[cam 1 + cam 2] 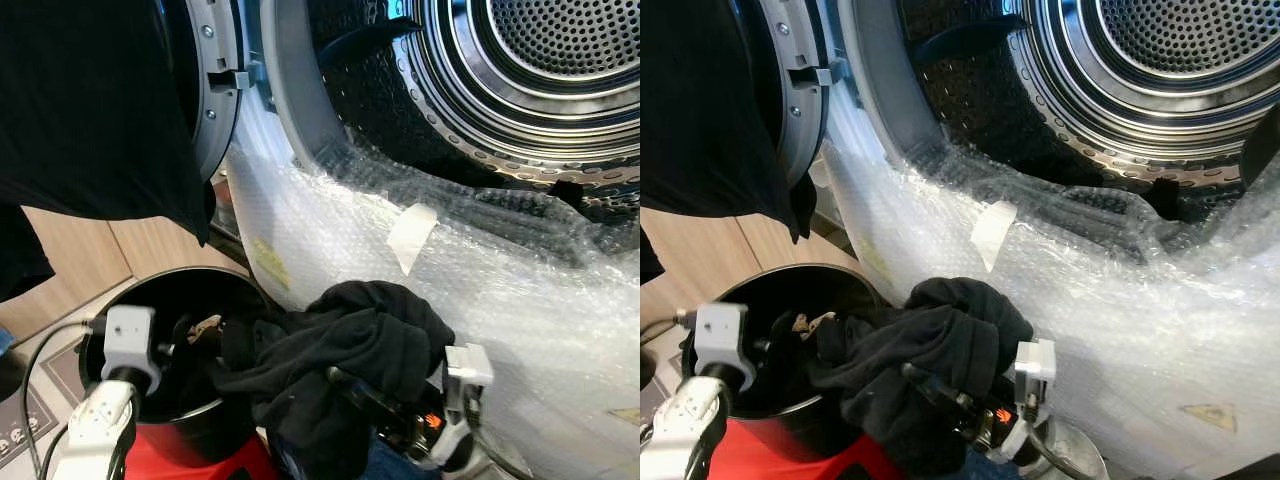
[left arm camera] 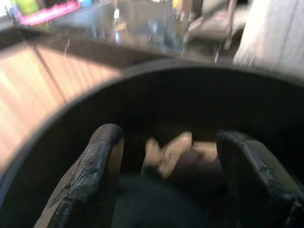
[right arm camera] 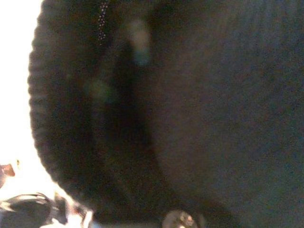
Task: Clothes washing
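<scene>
With the right gripper (image 1: 345, 385) clenched on the black garment (image 1: 350, 340) still trailing into the bucket (image 1: 150, 300), and the left gripper (image 2: 166, 156) released inside it, a lift could tip the bucket or snag the washer's bubble wrap (image 1: 520, 290).

The round black laundry bucket (image 1: 120, 300) stands near left; the bubble-wrapped washing machine drum opening (image 1: 520, 90) lies far right, with the crumpled black garment (image 1: 350, 340) between them.

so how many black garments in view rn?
2. One black garment hangs over the open washer door at upper left; another, a bunched black garment, drapes over the black bucket rim onto the right gripper. More may be hidden inside the bucket.
</scene>
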### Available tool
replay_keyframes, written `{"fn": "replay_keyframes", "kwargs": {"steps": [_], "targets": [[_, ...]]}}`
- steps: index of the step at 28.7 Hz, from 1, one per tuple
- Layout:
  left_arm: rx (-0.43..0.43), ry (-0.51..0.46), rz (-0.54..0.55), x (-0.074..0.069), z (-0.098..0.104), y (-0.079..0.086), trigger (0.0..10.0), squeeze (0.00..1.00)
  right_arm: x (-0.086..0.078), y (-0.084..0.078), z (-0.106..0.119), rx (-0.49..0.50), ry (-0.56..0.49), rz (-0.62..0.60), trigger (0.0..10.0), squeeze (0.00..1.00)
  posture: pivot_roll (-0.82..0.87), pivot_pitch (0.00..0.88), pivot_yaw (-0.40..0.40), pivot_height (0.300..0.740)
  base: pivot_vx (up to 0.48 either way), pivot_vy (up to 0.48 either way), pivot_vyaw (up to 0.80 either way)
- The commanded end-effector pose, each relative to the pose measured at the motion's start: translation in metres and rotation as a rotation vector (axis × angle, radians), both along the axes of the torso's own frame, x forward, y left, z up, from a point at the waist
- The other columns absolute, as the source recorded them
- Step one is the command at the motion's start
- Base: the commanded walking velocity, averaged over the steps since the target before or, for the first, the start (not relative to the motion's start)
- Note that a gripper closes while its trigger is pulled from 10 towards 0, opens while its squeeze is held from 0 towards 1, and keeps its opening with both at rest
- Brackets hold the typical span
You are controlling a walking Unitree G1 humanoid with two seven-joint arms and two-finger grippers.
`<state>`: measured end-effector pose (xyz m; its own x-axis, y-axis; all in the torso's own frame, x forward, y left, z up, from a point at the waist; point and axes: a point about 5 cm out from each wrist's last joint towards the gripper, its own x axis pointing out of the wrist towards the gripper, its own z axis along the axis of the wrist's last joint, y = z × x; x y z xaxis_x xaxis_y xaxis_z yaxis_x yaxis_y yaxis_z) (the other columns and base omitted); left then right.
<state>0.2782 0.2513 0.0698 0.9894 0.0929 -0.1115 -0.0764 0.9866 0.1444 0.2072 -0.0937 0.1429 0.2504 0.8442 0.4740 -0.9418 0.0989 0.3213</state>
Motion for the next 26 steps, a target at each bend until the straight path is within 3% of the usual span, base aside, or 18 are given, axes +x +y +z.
{"fn": "replay_keyframes", "kwargs": {"steps": [1,7,10,14,18,20,23,26], "targets": [[0.021,0.021,0.010,0.000,-0.010,-0.001,10.0,0.00,-0.011,-0.001,0.012,0.027,-0.049,0.088,0.0,0.00,0.08,0.012,0.004,0.740,0.000,0.000,0.00],[0.034,0.044,0.025,-0.001,-0.021,-0.001,10.0,0.00,-0.029,-0.003,0.022,0.024,-0.086,0.200,0.0,0.00,0.08,0.011,-0.002,0.740,0.000,0.000,0.00],[0.030,0.045,0.036,0.000,-0.024,0.000,10.0,0.00,-0.030,-0.005,0.033,0.063,-0.112,0.199,0.0,0.00,0.07,0.008,-0.003,0.740,0.000,0.000,0.00],[0.055,0.087,0.029,-0.004,-0.035,-0.001,10.0,0.00,-0.024,-0.006,0.056,0.109,-0.204,0.181,0.0,0.00,0.06,0.003,0.003,0.740,0.000,0.000,0.00],[0.072,0.101,0.010,-0.004,-0.040,-0.004,10.0,0.00,-0.019,-0.003,0.063,0.017,-0.265,0.176,0.0,0.00,0.06,0.002,0.006,0.740,0.000,0.000,0.00],[0.091,0.107,-0.019,-0.003,-0.042,-0.008,10.0,0.00,-0.008,0.000,0.079,-0.055,-0.370,0.150,0.0,0.00,0.06,0.003,0.006,0.740,0.000,0.000,0.00],[0.087,0.115,-0.024,-0.003,-0.044,-0.010,10.0,0.00,0.003,0.002,0.093,-0.075,-0.432,0.127,0.0,0.00,0.06,0.000,0.010,0.740,0.000,0.000,0.00],[0.091,0.122,-0.036,-0.002,-0.046,-0.013,10.0,0.00,0.008,0.005,0.116,-0.028,-0.518,0.136,0.0,0.00,0.07,0.000,0.010,0.740,0.000,0.000,0.00]]}}
